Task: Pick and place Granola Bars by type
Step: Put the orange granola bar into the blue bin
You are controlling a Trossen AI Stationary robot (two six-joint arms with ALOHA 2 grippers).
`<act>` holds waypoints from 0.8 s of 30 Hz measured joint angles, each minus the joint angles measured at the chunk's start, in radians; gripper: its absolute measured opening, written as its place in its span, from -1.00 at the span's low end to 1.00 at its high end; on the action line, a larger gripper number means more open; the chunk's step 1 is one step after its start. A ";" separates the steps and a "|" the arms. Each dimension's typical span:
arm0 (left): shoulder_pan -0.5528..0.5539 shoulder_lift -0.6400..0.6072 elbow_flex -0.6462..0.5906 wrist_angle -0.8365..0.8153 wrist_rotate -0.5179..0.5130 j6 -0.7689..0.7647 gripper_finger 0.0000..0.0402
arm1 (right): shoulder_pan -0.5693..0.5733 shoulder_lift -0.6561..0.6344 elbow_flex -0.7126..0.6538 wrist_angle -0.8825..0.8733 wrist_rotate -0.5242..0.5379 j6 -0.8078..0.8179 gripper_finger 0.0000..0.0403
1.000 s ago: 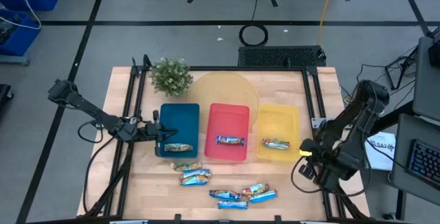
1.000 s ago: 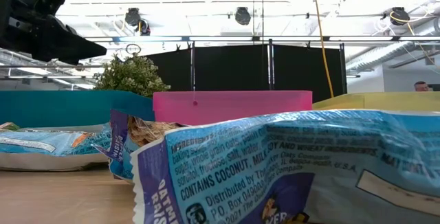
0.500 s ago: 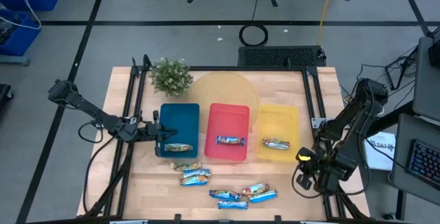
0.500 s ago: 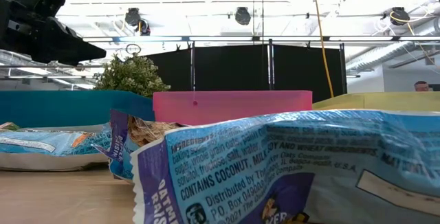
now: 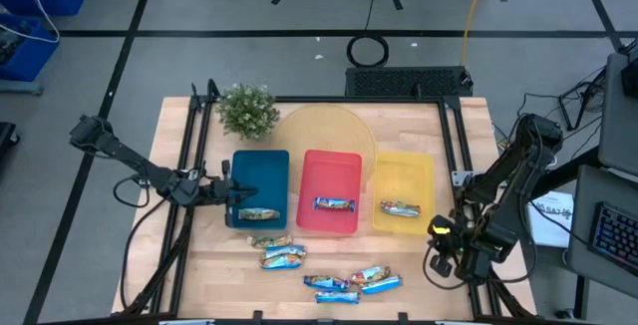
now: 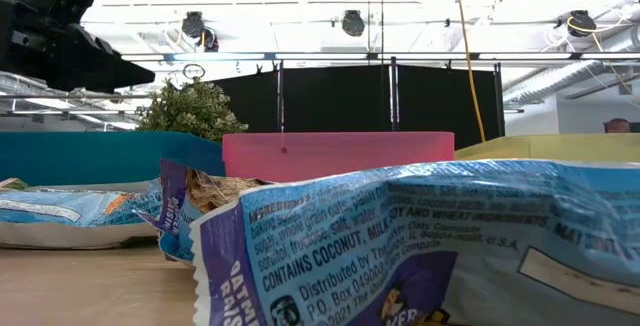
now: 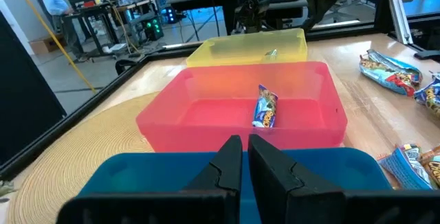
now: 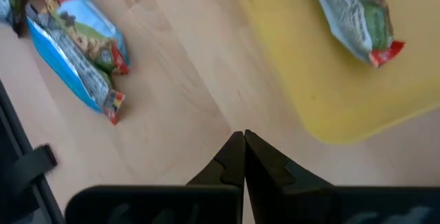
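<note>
Three granola bars lie in trays: one in the blue tray (image 5: 257,213), one in the red tray (image 5: 334,203) and one with a red end in the yellow tray (image 5: 400,207). Several more bars (image 5: 344,283) lie loose on the table near its near edge. My left gripper (image 5: 239,194) is shut and empty, and hovers over the blue tray's left part (image 7: 172,172). My right gripper (image 5: 437,233) is shut and empty above bare wood, just off the yellow tray's near right corner (image 8: 330,124).
A small potted plant (image 5: 246,110) stands at the far left, and a round woven mat (image 5: 324,131) lies under the trays' far side. The loose bars fill the foreground of the low view (image 6: 400,246). Bare wood shows between the trays and the loose bars.
My right gripper has moved a little toward the table's near edge, beside the yellow tray's right end, and stayed shut. The left arm and all the bars have kept still.
</note>
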 joint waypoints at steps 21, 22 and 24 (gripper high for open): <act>0.000 0.000 0.000 0.083 0.001 0.118 -0.82 | 0.000 0.000 0.000 0.128 0.219 -0.224 -1.00; 0.000 0.000 0.000 0.082 0.001 0.114 -0.82 | 0.000 0.000 0.000 0.124 0.237 -0.226 -1.00; 0.000 0.000 0.000 0.082 0.000 0.094 -0.82 | -0.005 0.000 0.000 0.112 0.270 -0.221 -1.00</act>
